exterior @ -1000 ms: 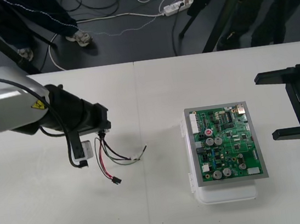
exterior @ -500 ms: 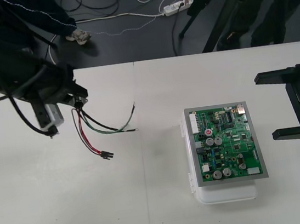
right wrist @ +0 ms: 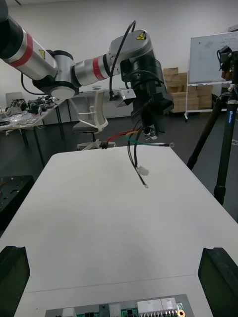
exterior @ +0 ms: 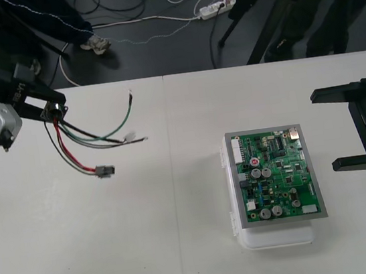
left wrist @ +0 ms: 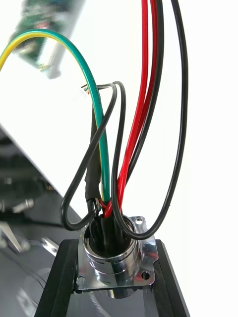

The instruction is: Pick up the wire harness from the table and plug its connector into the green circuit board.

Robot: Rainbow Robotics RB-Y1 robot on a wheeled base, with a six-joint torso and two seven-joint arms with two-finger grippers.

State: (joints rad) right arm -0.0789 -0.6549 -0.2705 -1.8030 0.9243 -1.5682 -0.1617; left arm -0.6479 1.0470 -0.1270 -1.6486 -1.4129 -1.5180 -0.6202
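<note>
The desk point(exterior: 185, 258) carries the green circuit board point(exterior: 277, 175) on its white base point(exterior: 277, 236) toward the robot's right; the right gripper point(exterior: 345, 129) waits just beside the board at its own side, its fingers point(right wrist: 12, 277) standing far apart with nothing between them; the left gripper point(exterior: 51, 112) is up over the far left of the desk, clamped on the wire harness point(exterior: 92, 141), which hangs clear of the surface and well apart from the board; the left wrist view shows the fingers pinching the flange of the round metal socket point(left wrist: 115, 262), with the red, black and green wires running out from it; the small black plug point(exterior: 104, 170) dangles free at the end of the red and black pair. The step in hand looks to be lifting and turning the harness; since the hold is on the socket end, the plug can swing, so a slow, steady move is wise; the plug probably needs presenting to the open right gripper, which could pinch it squarely before any insertion.
</note>
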